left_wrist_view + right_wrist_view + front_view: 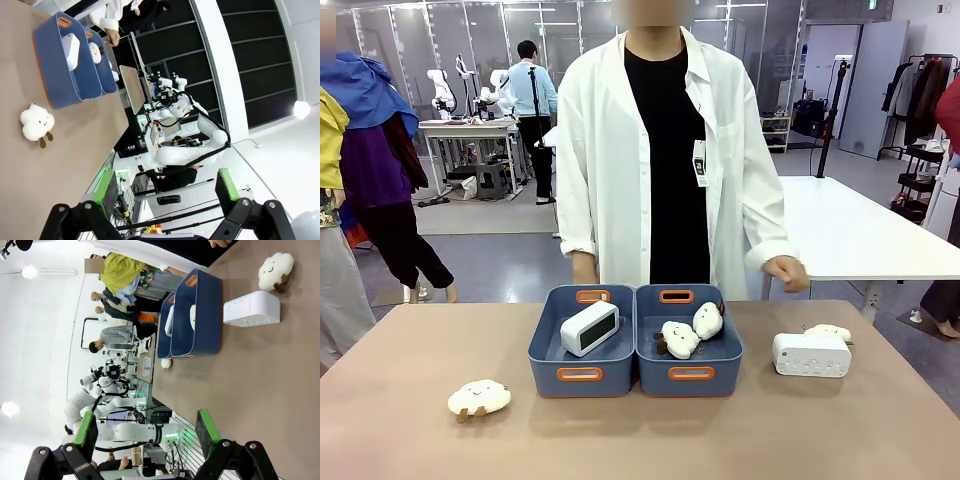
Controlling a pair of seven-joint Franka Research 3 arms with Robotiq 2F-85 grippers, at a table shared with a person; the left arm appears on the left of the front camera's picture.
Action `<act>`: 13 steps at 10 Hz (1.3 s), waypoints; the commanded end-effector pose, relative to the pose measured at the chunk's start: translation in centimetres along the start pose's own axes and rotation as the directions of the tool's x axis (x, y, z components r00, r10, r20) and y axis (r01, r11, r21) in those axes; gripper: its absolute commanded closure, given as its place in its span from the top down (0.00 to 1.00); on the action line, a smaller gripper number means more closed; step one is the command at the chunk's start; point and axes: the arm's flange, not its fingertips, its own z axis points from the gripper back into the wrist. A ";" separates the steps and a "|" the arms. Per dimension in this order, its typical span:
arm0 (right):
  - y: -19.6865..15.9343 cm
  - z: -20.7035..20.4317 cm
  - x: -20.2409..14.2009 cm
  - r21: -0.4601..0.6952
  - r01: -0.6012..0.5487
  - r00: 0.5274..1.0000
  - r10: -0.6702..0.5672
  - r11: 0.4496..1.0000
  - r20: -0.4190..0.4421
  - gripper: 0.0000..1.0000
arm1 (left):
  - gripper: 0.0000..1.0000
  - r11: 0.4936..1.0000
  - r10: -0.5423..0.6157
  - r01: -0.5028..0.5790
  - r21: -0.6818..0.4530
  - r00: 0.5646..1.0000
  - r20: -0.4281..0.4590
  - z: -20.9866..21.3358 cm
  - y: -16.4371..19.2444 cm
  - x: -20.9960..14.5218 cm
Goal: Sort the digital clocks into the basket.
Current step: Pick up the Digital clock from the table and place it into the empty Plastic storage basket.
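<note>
Clock one: grey-faced digital clock (pixel 590 328) sits inside the left blue basket (pixel 552 378), tilted against its floor.
Clock two: second digital clock (pixel 810 354) is out on the table, right of the right blue basket (pixel 720 375), with a cloud plush (pixel 828 331) just behind it.
Left gripper (pixel 166 189): fingers spread wide, nothing between them, both baskets well apart from it.
Right gripper (pixel 147 431): fingers apart and empty, the loose clock well ahead of it.
Surface: tan table (pixel 640 440); one more plush (pixel 479 398) lies near left, and two plushes (pixel 680 338) fill the right basket.
Room: person in a white coat at the far edge, hand (pixel 786 271) loosely curled; a white table (pixel 860 235) stands behind.
</note>
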 end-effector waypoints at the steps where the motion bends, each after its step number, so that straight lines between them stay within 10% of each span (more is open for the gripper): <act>1: 0.2 0.0 -0.3 0.005 -0.017 1.000 0.017 1.000 -0.007 1.00 | 1.00 1.000 -0.004 0.004 0.010 1.000 -0.009 0.0 -0.5 -0.4; 13: 0.2 0.0 -0.3 0.005 -0.017 1.000 0.017 1.000 -0.007 1.00 | 1.00 1.000 -0.004 0.004 0.010 1.000 -0.009 0.0 -0.5 -0.4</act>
